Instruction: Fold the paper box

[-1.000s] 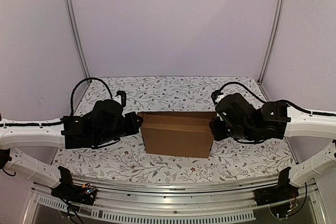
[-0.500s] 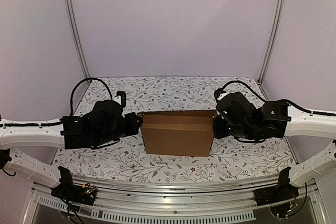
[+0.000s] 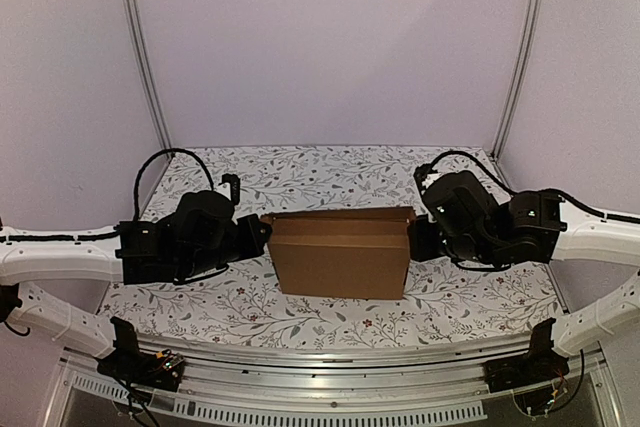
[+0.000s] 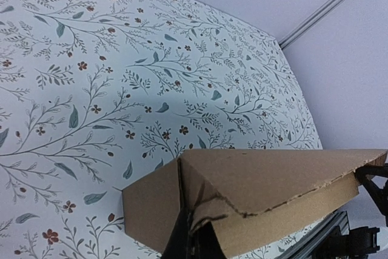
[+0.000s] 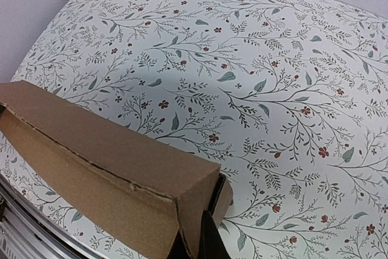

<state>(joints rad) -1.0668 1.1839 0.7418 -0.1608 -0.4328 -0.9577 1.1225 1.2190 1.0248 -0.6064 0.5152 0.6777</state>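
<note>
Top external: box [image 3: 340,262] flat on tabletop [image 3: 330,172], looks near-closed. Left claw [image 3: 265,230] clenched at box's left end, right claw [image 3: 412,239] clenched at box's right end; actual pinch on cardboard unclear. Press both ends in evenly, keep box square, avoid crushing walls.

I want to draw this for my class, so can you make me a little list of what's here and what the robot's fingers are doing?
thing: paper box, plain brown cardboard
shape: already folded into a box, top flap down
where: on the flowery table, between the two arms
left fingers: shut, pinching the box's left end
right fingers: shut, pinching the box's right end
anything else on the table: nothing seen
</note>
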